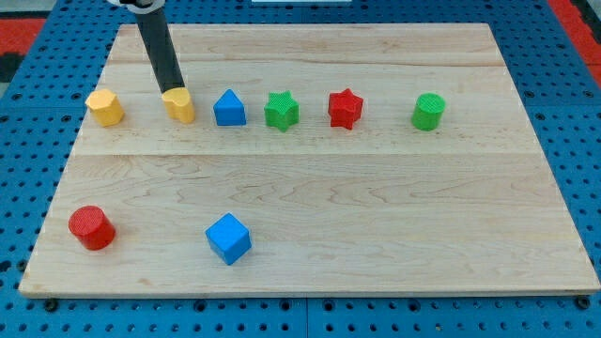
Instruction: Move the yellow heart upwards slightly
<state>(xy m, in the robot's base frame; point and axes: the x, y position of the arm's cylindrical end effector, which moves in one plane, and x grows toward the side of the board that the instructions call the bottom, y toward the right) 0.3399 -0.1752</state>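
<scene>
Handless, my arm ended in a dark rod, grasping nothing, and my tip (176, 89) touched the top edge of the yellow heart (179, 106). That heart sat in the upper row on the wooden counter (376, 216), between the yellow hexagonal block (105, 108) and the blue house-shaped block (229, 109).

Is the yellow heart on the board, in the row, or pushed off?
On the board: yellow heart sits in the row beside the blue block, my tip at its top edge.
</scene>
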